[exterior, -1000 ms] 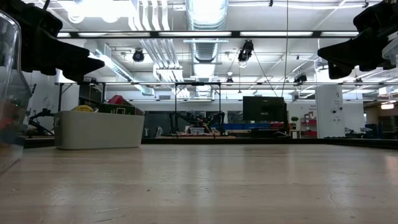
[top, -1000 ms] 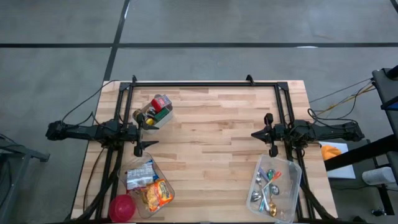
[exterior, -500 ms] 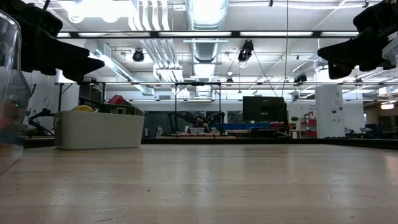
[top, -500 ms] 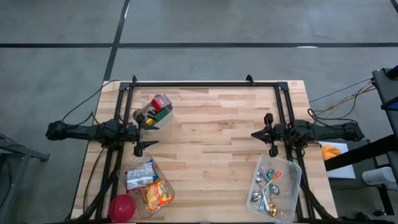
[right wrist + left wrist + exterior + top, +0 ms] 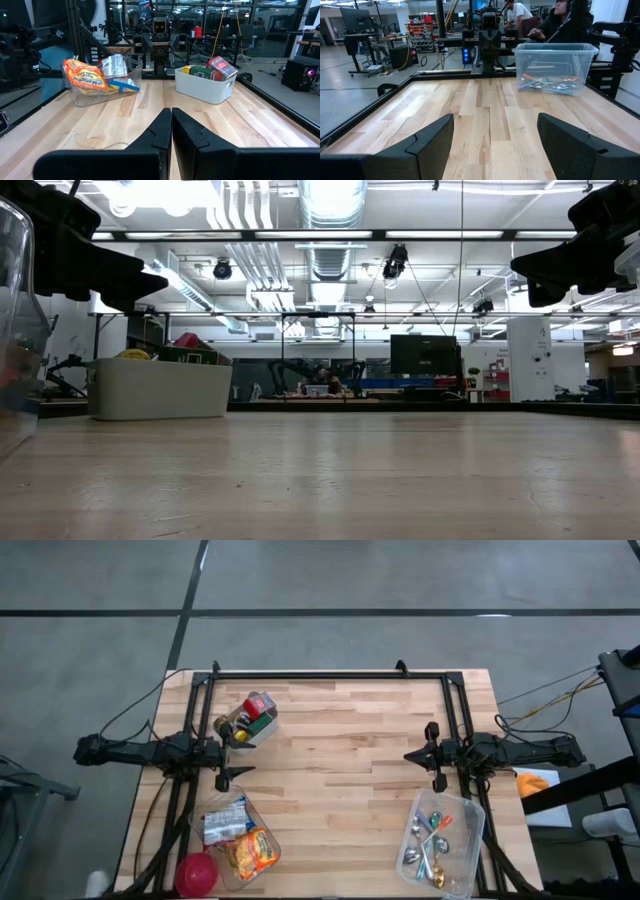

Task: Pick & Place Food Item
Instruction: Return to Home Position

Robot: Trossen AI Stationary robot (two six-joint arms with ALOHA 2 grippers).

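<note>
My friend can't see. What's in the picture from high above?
Two robot arms face each other over a wooden table, left claw open, right claw shut. A white bin of food and a clear bin of snacks sit on the left; a clear bin of spoons on the right.

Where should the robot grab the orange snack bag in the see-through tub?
Probably its top edge, pinched straight down from above. The orange snack bag leans upright in the tub, top edge up, and the tub's walls block its sides. The left gripper is nearest.
</note>
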